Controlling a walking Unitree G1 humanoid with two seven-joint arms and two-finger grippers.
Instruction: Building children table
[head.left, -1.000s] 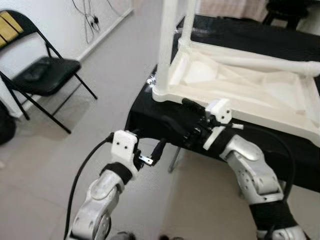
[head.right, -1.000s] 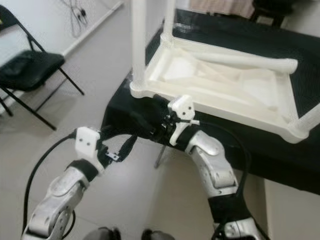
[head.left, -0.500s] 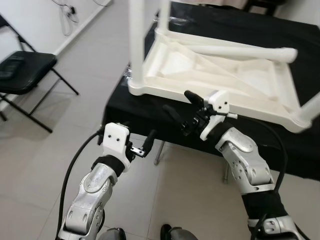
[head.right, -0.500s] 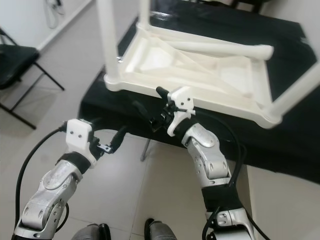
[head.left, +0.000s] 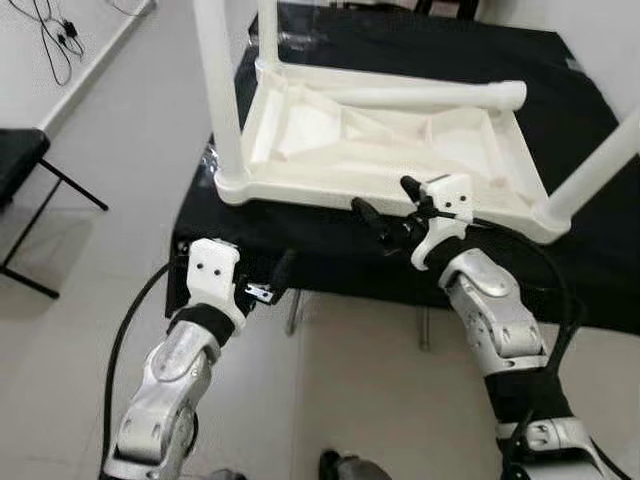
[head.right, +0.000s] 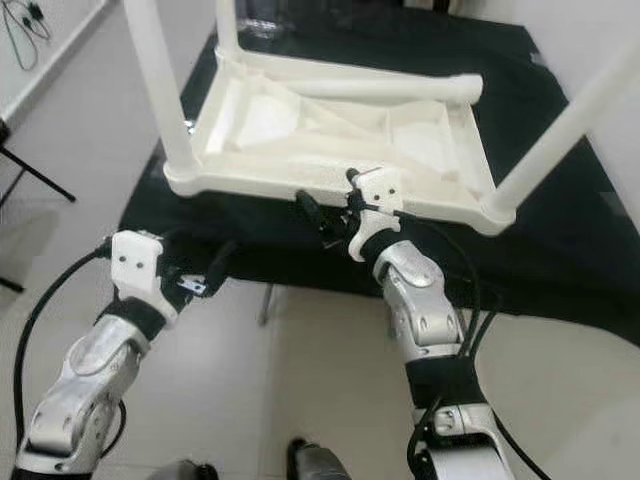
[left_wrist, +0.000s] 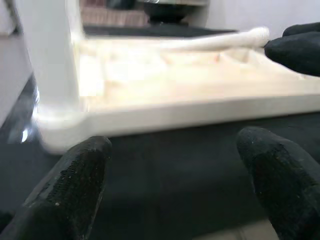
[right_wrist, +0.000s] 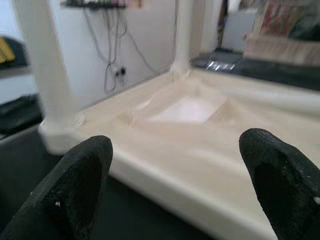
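Note:
A white plastic children's table (head.left: 380, 140) lies upside down on a black-covered table (head.left: 560, 270). Three of its legs stand upright; the front left leg (head.left: 215, 90) is nearest my left arm. A loose leg (head.left: 420, 97) lies across the far side of its underside. My right gripper (head.left: 388, 205) is open just before the front rim, with nothing between its fingers (right_wrist: 75, 185). My left gripper (head.left: 275, 285) is open lower down, at the black table's front left edge, and its fingers (left_wrist: 70, 185) point at the corner with the front left leg.
A black folding chair (head.left: 15, 165) stands at the left by the wall, with cables (head.left: 50, 40) hanging above it. Light floor tiles (head.left: 100, 240) lie between the chair and the table. The right front leg (head.left: 600, 165) slants up at the right.
The camera has swung right, so the chair has slid toward the left edge and the table sits centred. Both grippers stay open; the right one is now nearer the middle of the front rim.

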